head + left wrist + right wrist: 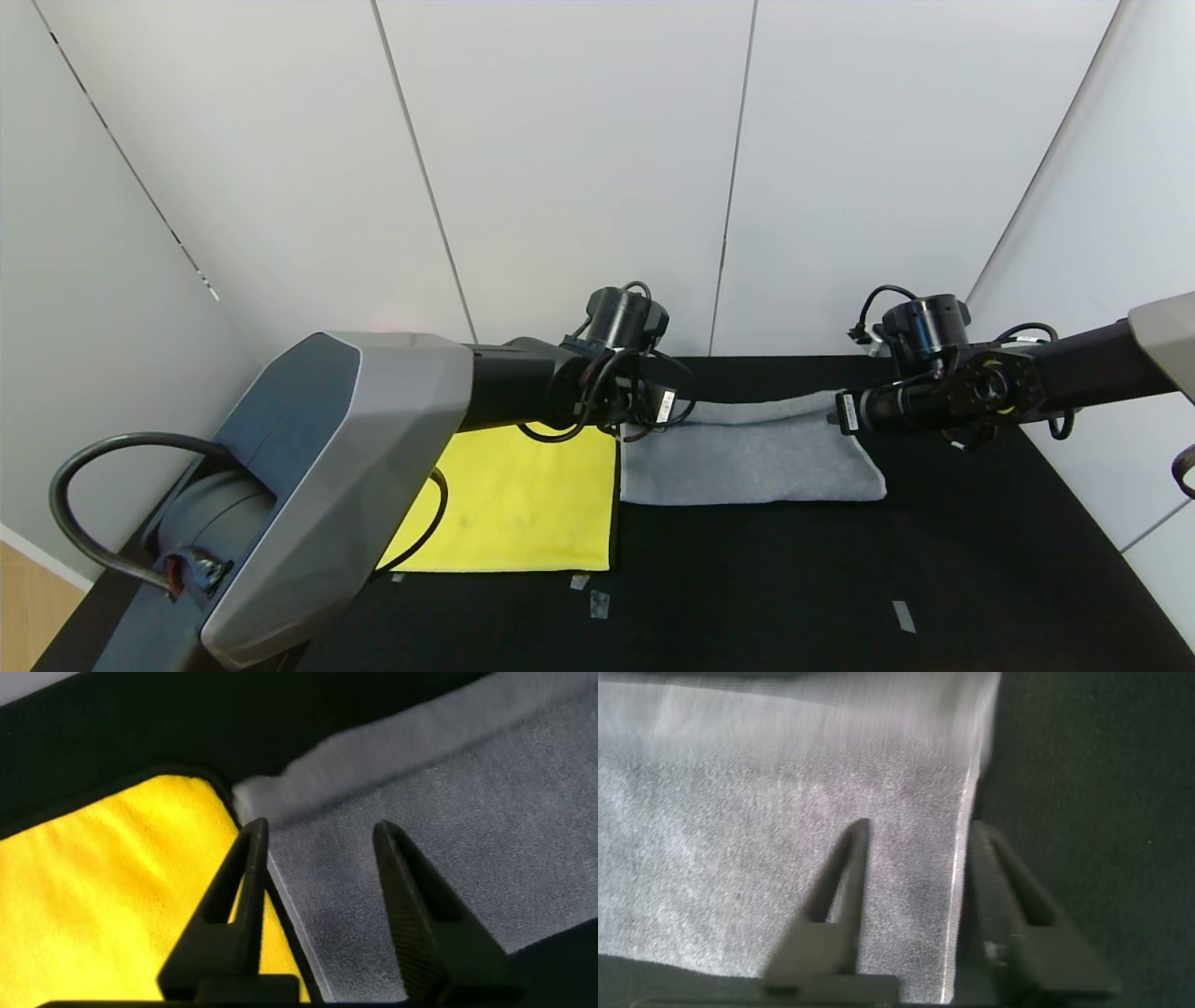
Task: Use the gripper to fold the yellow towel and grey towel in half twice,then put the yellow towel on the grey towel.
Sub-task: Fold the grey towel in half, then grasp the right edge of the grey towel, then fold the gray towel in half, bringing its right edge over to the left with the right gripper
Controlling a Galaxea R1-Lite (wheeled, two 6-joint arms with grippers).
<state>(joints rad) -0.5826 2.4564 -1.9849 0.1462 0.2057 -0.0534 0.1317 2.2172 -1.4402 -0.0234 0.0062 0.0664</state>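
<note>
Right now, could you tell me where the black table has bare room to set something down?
The broad front strip of the black table, nearer than the yellow towel and grey towel, is bare apart from small tape scraps. The patch right of the grey towel is also bare. The back is crowded: left gripper and right gripper, fingers apart, hang over the grey towel's ends.

The yellow towel (523, 499) is a bright, plain yellow with a thin dark trim along its edges. The grey towel (747, 457) is a mid grey with a soft speckled nap; in the left wrist view its far edge (374, 756) shows a paler, almost white grey. The desk (840, 579) is covered in matt black, marked with a few small pale grey tape strips (597, 602). The walls (579, 168) behind are white panels with thin dark seams. The arms are black with grey shells, and black cables run along them.
</note>
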